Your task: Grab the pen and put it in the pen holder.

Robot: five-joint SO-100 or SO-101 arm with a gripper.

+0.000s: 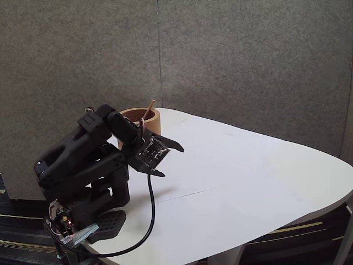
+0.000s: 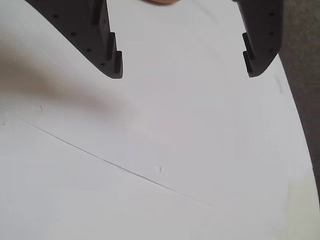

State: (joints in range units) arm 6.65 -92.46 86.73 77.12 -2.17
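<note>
Bright, even light on the white table (image 1: 248, 176); soft shadows; slight blur in the wrist view

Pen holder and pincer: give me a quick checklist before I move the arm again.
1. Pen in the pen holder: ok, its tip pokes above the rim in the fixed view.
2. Pincer empty: ok, jaws wide apart, nothing between them in the wrist view.
3. Pincer clear of the holder: ok, it hangs over bare white table.
4. Black cable free: ok, it loops down to the base.
5. Pen seated fully: cannot tell, the arm hides the cup's lower part.
</note>
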